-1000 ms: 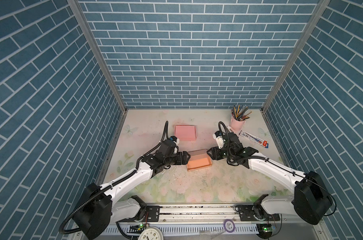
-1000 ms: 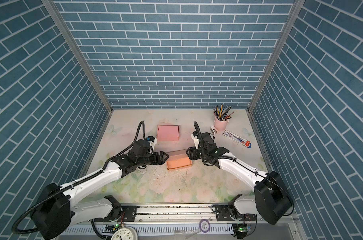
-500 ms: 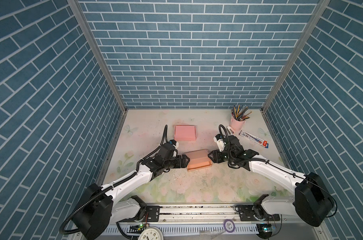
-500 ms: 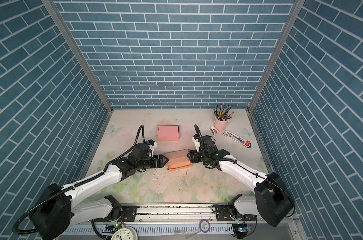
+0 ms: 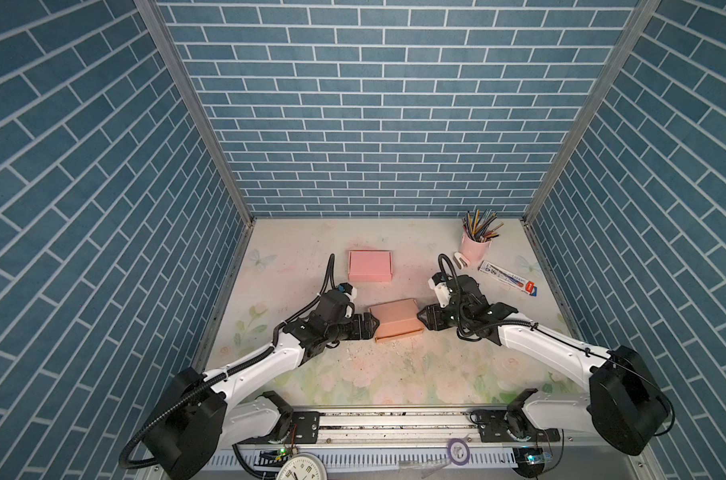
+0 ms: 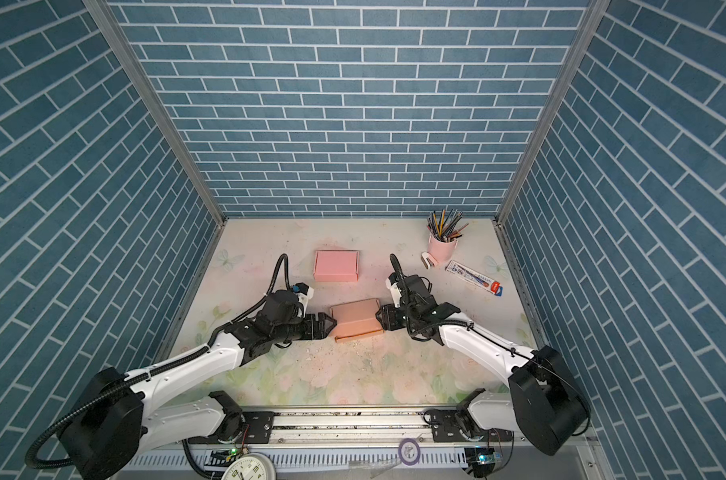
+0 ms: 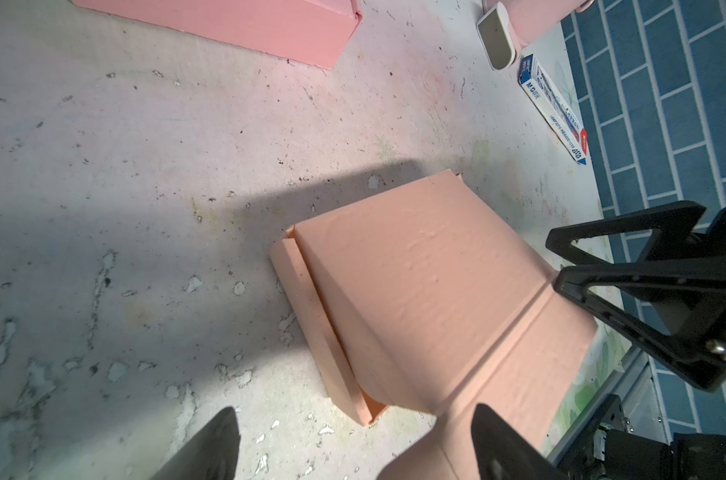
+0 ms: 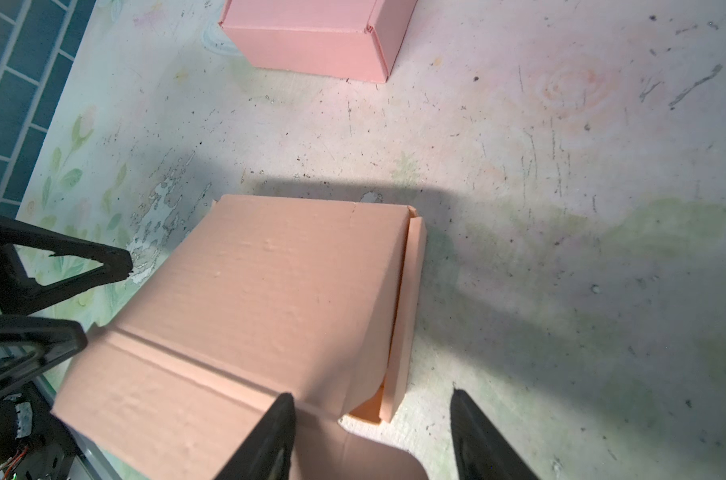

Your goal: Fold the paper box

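The paper box (image 5: 395,319) (image 6: 358,318) is salmon cardboard and lies mid-table with its lid partly folded down over the base, its front edge still raised. A narrow side wall (image 7: 311,328) (image 8: 407,307) stands just outside the lid's edge. My left gripper (image 5: 371,326) (image 7: 357,444) is open at the box's left end, one finger (image 7: 494,440) over the rounded side flap. My right gripper (image 5: 423,320) (image 8: 373,440) is open at the right end, with a finger (image 8: 278,436) resting above the other flap. Neither clamps the cardboard. Each wrist view also shows the opposite gripper (image 7: 556,262) (image 8: 105,301) across the box.
A closed pink box (image 5: 370,266) (image 6: 336,266) sits behind the left gripper. At the back right stand a pink pencil cup (image 5: 476,245), a small white stapler (image 5: 462,261) and a blue-white carton (image 5: 507,278). Brick-pattern walls enclose three sides.
The lid, raised a second ago with the orange inside showing, has come most of the way down but is not yet flat on the base. Both grippers have stayed low at the box's two ends.
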{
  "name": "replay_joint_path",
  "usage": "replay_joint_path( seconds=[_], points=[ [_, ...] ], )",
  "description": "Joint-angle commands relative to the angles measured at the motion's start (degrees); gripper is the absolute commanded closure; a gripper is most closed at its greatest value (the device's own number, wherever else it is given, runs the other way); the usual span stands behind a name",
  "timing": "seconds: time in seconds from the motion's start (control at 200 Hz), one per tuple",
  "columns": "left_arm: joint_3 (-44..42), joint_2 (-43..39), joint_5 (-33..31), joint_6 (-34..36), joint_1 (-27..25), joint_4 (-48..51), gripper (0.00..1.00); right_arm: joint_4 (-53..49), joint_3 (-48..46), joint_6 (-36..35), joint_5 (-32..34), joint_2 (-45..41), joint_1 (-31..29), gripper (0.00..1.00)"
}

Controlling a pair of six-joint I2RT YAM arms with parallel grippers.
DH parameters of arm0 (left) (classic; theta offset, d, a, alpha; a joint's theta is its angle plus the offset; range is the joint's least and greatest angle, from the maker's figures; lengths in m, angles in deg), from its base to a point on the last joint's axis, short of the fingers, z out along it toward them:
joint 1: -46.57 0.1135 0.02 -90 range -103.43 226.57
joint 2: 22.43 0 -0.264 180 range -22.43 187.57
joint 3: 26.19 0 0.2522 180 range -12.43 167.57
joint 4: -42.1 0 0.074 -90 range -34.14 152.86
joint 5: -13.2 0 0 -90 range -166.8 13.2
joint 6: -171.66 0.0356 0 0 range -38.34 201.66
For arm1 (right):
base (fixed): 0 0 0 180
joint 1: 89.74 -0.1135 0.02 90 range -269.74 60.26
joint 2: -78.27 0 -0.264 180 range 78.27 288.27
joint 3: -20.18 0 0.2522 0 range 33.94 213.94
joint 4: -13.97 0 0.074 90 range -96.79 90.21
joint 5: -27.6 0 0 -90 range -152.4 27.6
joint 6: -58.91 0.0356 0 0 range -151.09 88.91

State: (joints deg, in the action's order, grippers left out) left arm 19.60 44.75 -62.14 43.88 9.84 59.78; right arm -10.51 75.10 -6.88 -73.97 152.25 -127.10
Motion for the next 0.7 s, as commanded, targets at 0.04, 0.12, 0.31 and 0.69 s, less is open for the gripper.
replay_joint_path(
  seconds=[0.04, 0.12, 0.31, 0.69],
  points=[
    [-0.8, 0.7, -0.4, -0.2, -0.3, -1.5, 0.12, 0.2, -1.2, 1.9, -0.6, -0.9, 0.2, 0.4],
    [-1.0, 0.9, -0.5, -0.2, -0.4, -1.7, 0.12, 0.3, -1.6, 1.9, -0.6, -0.8, 0.2, 0.4],
    [-1.9, 1.4, -0.9, -0.3, -0.5, -2.6, 0.12, 0.9, -2.5, 2.1, -0.9, -0.5, 0.2, 0.4],
    [-2.3, 4.2, -0.7, -0.1, -0.8, -4.0, 0.12, 1.2, -3.3, 2.2, -0.6, 0.3, 0.2, 0.4]
  ],
)
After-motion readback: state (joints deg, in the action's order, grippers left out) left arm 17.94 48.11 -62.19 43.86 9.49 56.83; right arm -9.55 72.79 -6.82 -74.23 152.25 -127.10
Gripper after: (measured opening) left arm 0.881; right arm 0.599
